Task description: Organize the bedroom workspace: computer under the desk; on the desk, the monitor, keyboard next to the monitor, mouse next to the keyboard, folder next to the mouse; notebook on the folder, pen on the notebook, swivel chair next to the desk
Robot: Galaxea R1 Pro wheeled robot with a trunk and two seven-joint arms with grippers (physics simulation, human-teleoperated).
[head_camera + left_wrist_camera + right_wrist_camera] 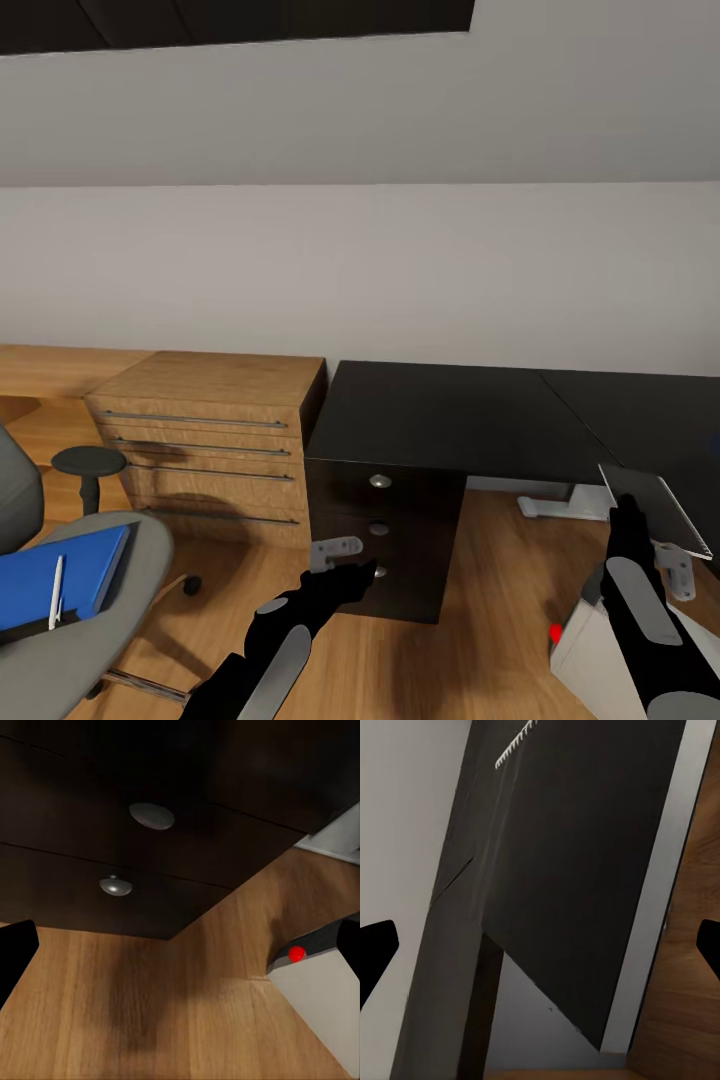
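Note:
The black-topped desk (450, 410) stands ahead, with its drawer unit (385, 540) (150, 780) in front. My left gripper (350, 560) (180, 952) is open and empty before the drawers. At the right, the flat keyboard (655, 505) (577, 870) is tilted between the wide-apart fingers of my open right gripper (650, 540) (540, 949). Below it is the light grey computer (600, 665) (322, 1005) with its red dot. At lower left, the grey swivel chair (120, 590) carries a blue flat item (70, 575), folder or notebook, with the white pen (57, 590) on it. Monitor and mouse are out of view.
A low light-wood cabinet (215, 440) with long handles stands left of the desk. The swivel chair's black armrest (88, 465) is beside it. The desk's white leg (560, 503) rests on the wooden floor (480, 640) under the top. A white wall is behind.

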